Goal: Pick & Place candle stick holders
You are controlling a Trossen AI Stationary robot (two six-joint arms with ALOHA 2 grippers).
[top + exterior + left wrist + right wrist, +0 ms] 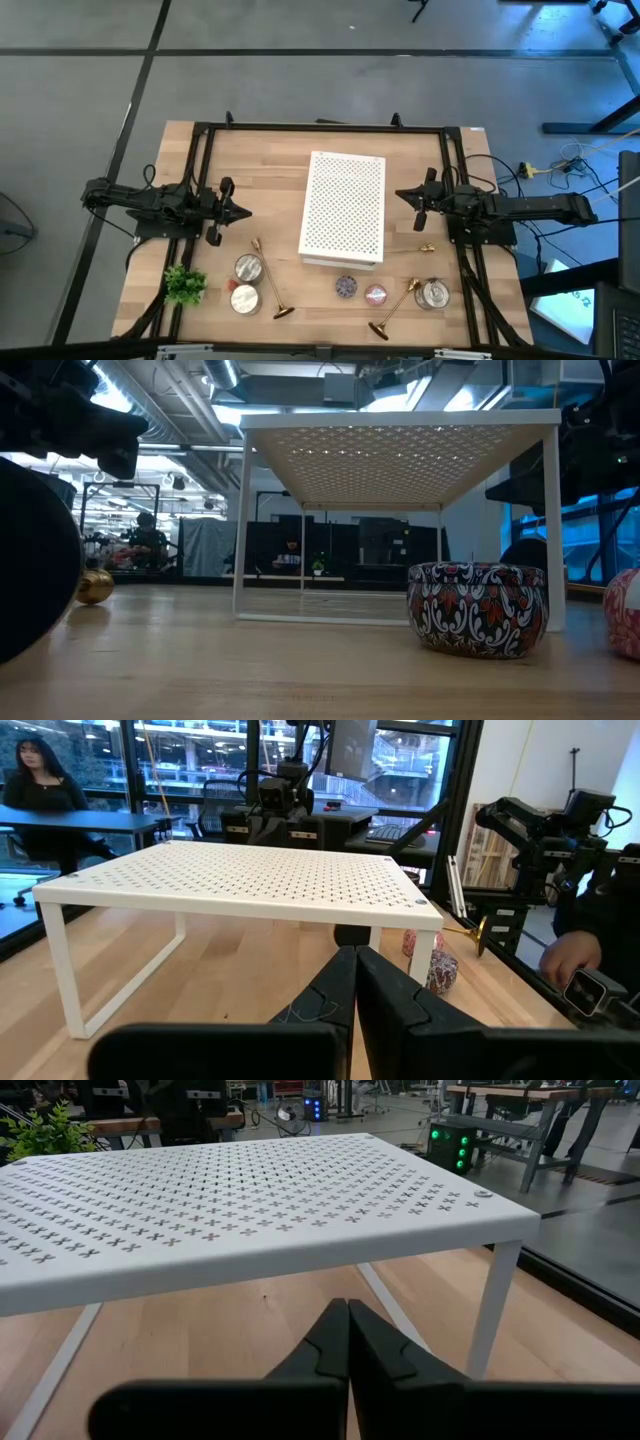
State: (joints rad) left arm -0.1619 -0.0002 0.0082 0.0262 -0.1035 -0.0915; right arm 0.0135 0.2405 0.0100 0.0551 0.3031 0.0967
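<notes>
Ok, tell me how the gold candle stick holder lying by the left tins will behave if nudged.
The candle stick holder lies on its side, so it would probably roll in an arc around its flared base. Its shiny, thin stem likely makes it slippery to pinch.

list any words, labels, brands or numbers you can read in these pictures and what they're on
No text can be read in any view.
Patterned tin: red, white and dark ornament only, no words.
Round silver tins: lids too small to show any label.
White perforated shelf: only a pattern of small holes, no print.
Box with green lights: lights only, no readable marking.
</notes>
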